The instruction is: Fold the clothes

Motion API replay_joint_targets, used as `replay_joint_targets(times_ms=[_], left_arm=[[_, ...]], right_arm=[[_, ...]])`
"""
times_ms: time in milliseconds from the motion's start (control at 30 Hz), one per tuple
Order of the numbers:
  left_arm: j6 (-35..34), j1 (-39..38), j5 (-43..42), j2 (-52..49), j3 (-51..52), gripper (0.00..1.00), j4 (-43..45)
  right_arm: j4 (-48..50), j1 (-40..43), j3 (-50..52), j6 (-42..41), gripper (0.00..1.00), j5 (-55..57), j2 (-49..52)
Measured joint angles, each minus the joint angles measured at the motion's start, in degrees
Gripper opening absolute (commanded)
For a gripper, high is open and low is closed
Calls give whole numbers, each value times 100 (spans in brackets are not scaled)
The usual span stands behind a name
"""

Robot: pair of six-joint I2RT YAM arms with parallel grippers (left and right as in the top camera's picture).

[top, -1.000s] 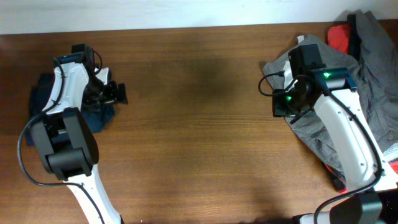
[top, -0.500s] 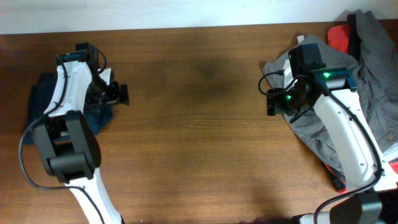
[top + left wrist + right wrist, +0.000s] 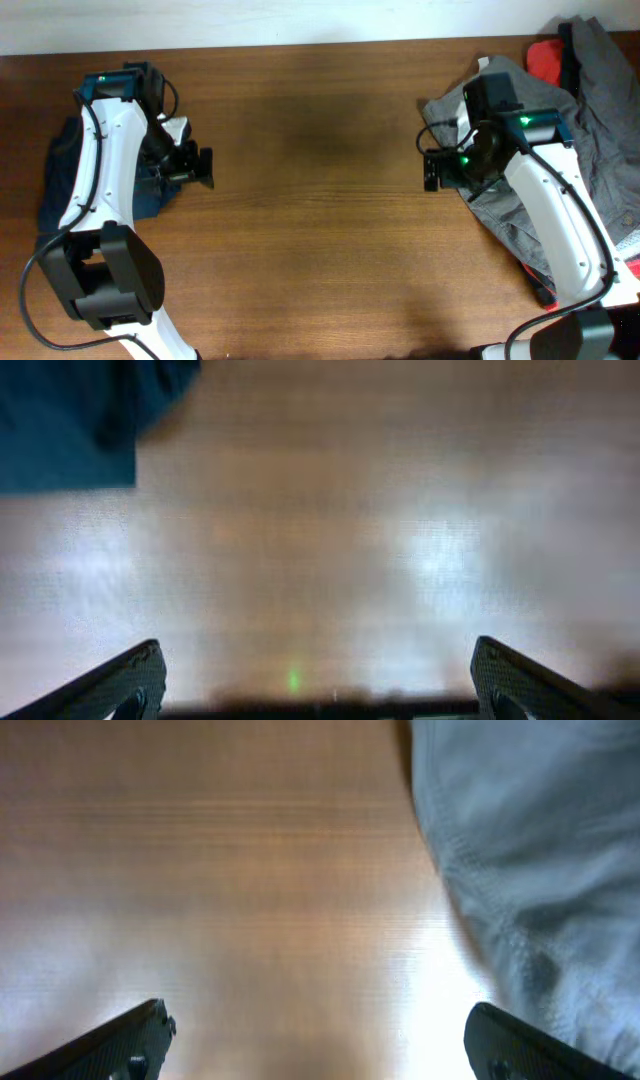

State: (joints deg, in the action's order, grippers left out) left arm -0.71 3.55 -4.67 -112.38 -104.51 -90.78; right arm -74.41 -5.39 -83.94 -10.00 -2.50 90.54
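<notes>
Dark navy-blue shorts (image 3: 50, 175) lie folded at the table's left end, partly under my left arm; a corner of them shows at the top left of the left wrist view (image 3: 70, 420). My left gripper (image 3: 200, 168) hovers open over bare wood just right of them, nothing between its fingers (image 3: 315, 680). Grey shorts (image 3: 445, 108) lie crumpled at the right, filling the right side of the right wrist view (image 3: 540, 870). My right gripper (image 3: 432, 170) stands open at their left edge, over wood (image 3: 320, 1040).
A red-orange piece (image 3: 545, 60) and a dark grey garment (image 3: 605, 110) are piled at the far right corner. The brown wooden table (image 3: 320, 200) stretches between the two arms.
My right gripper has opened wide and stayed at the left edge of the grey shorts. My left arm has swung, carrying its open gripper slightly right and nearer, away from the navy shorts.
</notes>
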Motion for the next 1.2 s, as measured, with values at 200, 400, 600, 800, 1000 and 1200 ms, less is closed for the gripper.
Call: replay_joint_targets(times_ms=[200,400,600,800,1000,1200], left_arm=[[-63,-101,4,415,439,94,-107],[-168,-546,-2,2594,2166,99,1429],[-238,-704,249,5593,4188,99,3838],[-240,-704,496,7361,5003,99,4385],[-240,-704,538,7912,5010,99,4325],[-240,-704,538,7912,5016,99,4325]], right_arm=[[-754,0,59,-144,94,-212,-717],[317,-20,852,-186,99,-181,-2798],[2437,-216,2514,-203,99,496,-5268],[2481,-219,3340,-201,99,929,-6398],[1784,-219,3357,-203,99,1008,-6404],[1602,-219,3359,-199,99,1021,-6404]])
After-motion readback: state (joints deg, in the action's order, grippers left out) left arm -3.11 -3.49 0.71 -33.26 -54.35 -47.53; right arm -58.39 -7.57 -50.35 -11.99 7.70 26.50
